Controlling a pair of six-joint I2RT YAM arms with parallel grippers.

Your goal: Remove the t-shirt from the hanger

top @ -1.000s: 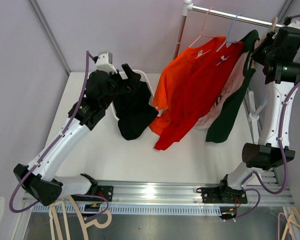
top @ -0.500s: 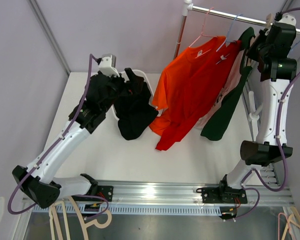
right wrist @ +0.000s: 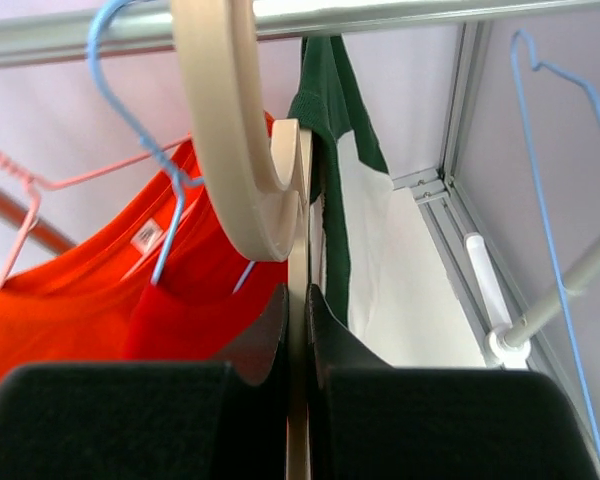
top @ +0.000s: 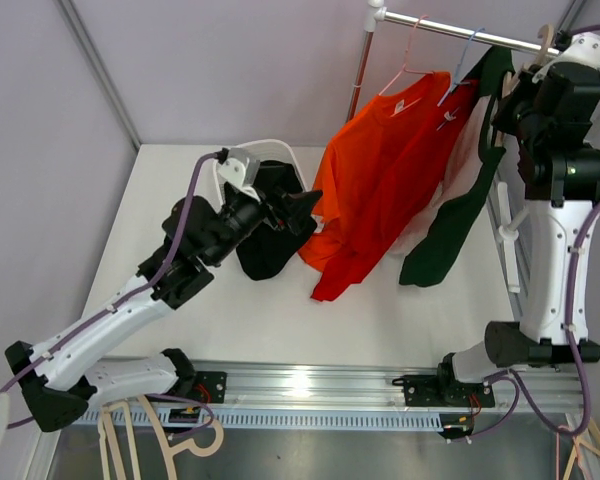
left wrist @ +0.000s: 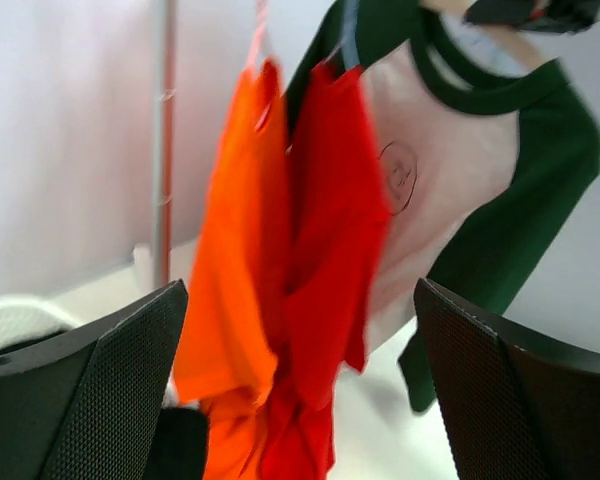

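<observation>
white counter (top: 240, 320) below; right hand (right wrist: 298, 312) clamps the beige wooden hanger (right wrist: 220, 150) carrying a green-sleeved pink t-shirt (left wrist: 450, 170), left hand (left wrist: 300, 290) wide, empty. best lift it straight up.

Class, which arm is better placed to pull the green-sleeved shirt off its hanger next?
Left: the left hand is open, facing the green-sleeved shirt; the right hand is shut on the wooden hanger at the rail.

The right gripper (top: 536, 72) is up at the wooden hanger (top: 547, 44) carrying the green-sleeved t-shirt (top: 448, 222).
</observation>
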